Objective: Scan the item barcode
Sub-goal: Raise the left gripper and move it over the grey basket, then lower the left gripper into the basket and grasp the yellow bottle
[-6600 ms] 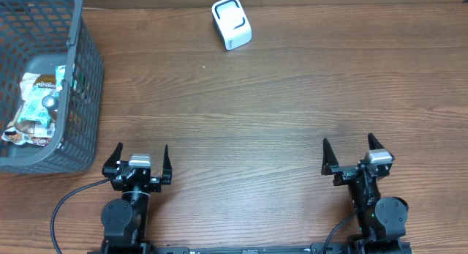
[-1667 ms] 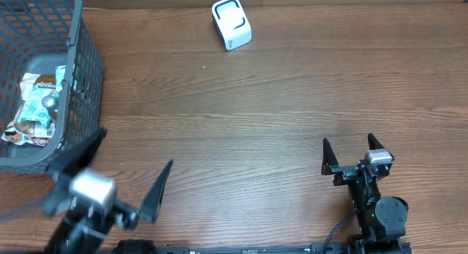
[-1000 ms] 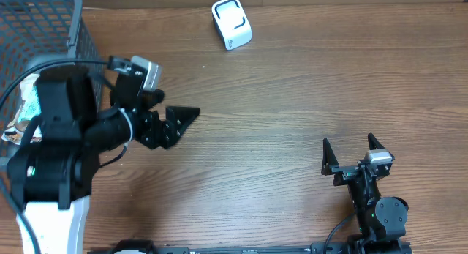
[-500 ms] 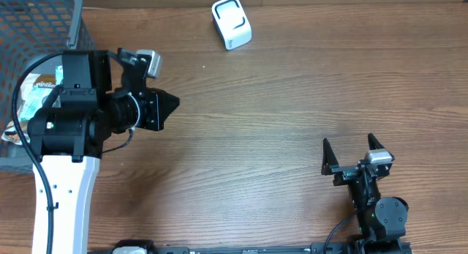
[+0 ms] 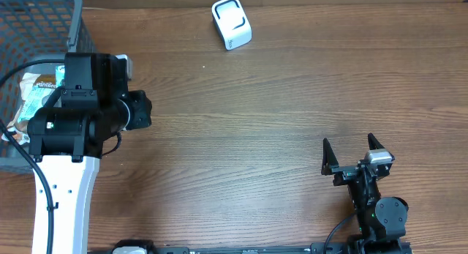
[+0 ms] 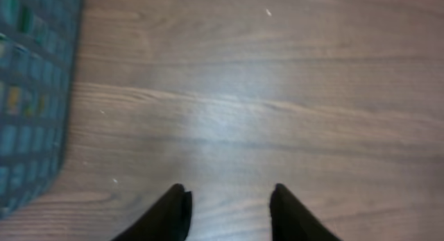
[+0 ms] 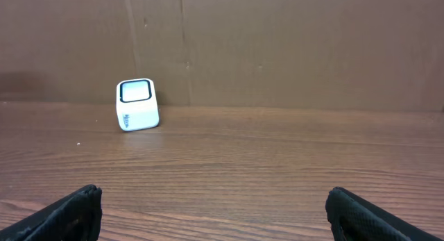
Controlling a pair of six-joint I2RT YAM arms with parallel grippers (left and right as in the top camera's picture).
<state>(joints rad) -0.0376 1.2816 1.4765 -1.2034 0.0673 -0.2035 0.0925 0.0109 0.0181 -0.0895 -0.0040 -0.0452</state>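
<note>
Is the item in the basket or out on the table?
In the basket: the packet lies inside the grey mesh walls in the overhead view. The left pincer, open, holds nothing.

A big brown wooden table [image 5: 292, 100] fills the view, with long dark lines running across the wood. A plain brown wall [image 7: 291, 39] stands along its far edge. Soft light makes a pale shiny patch [image 6: 208, 123] on the wood.
</note>
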